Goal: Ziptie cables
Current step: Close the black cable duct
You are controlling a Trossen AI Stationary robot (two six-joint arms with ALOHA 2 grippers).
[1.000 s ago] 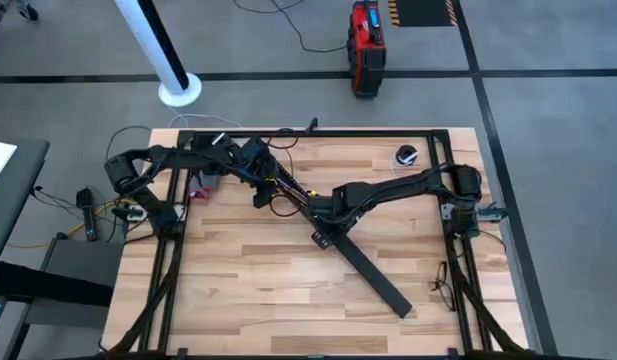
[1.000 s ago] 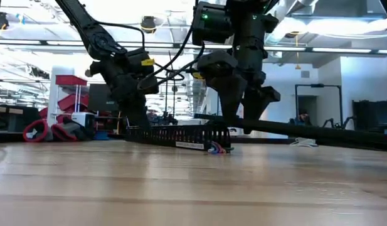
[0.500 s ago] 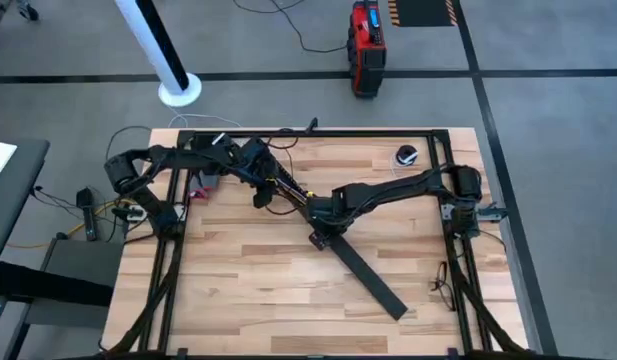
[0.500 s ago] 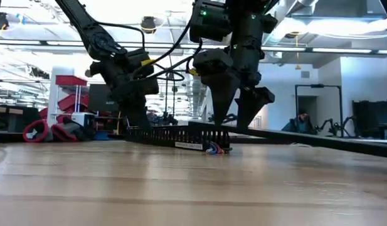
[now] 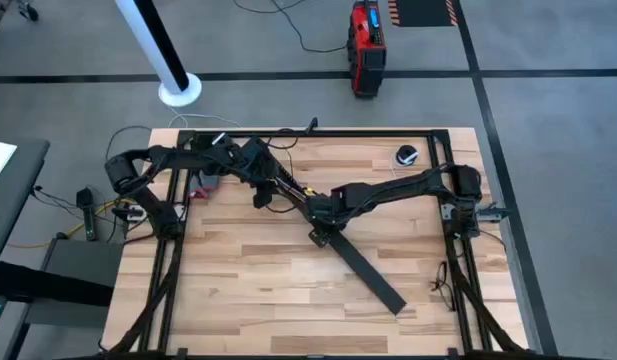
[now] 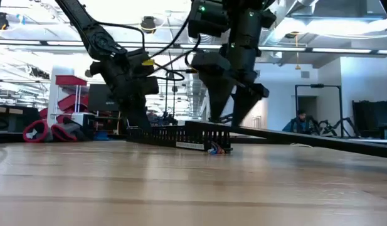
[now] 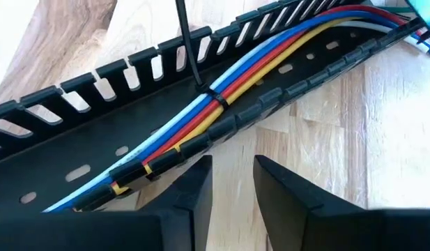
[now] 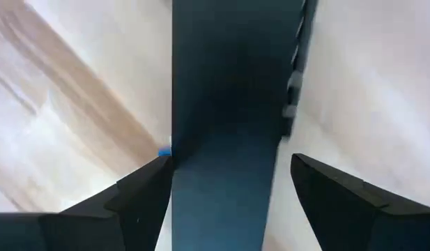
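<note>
Near the centre of the high view, the right pincer (image 5: 324, 222) is working over the upper end of the flat black strip (image 5: 366, 268), which is running down toward the lower right of the bench (image 5: 238, 280); in the right wrist view its fingers (image 8: 141, 192) are standing spread on either side of that strip without pinching it. The left pincer (image 7: 232, 183), slightly parted and gripping nothing, is hovering just beside the slotted channel (image 7: 75, 104), where the cables (image 7: 221, 97) are lying lengthwise in blue, red, yellow and white, already bound at one spot by a black ziptie (image 7: 216, 96) whose tail is sticking up. To do this step well, the strip probably needs squaring to the channel before it is pressed down, with the ziptie tail kept clear, and the left pincer steadying the channel against sliding.
</note>
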